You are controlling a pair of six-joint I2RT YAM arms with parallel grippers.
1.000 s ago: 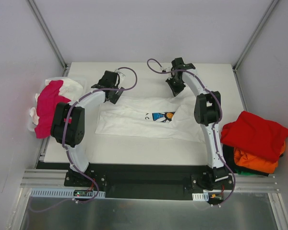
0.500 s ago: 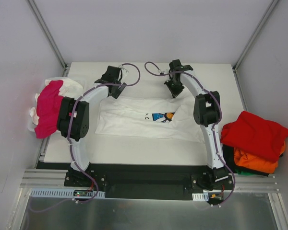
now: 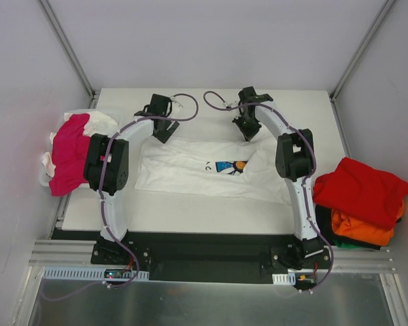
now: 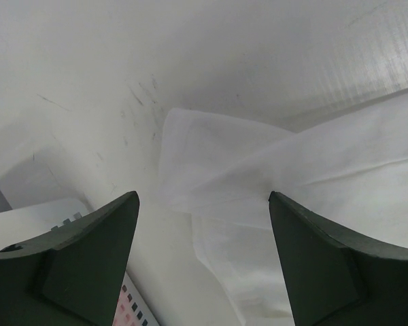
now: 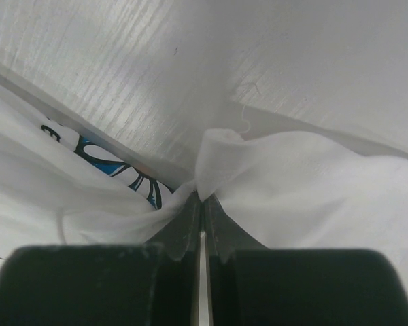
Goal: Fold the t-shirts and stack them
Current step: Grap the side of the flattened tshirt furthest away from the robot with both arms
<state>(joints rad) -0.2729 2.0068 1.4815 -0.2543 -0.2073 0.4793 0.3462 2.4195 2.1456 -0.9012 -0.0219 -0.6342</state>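
Right wrist: right pincer (image 5: 201,202) clamped on white t-shirt (image 5: 313,176); left pincer (image 4: 202,204) wide open.

We take this for a robotics lab cell, not a home. A bare white worktop (image 3: 190,207) sits boxed in by plain white panel walls (image 3: 211,41) behind it and to both sides, with aluminium struts (image 3: 69,49) rising from its far corners. Along the worktop's near edge a black base plate (image 3: 204,257) carries two white-and-black arms, the left arm (image 3: 109,176) and the right arm (image 3: 296,173), each trailing a purple cable (image 3: 193,109). Nearer than that plate lie a slotted metal rail (image 3: 61,257) and sheet metal (image 3: 211,305). The only domestic things are cloth: a white t-shirt (image 3: 183,170) spread on the worktop, pink and white cloth piled at its left edge and bright t-shirts (image 3: 360,193) heaped just off its right edge.
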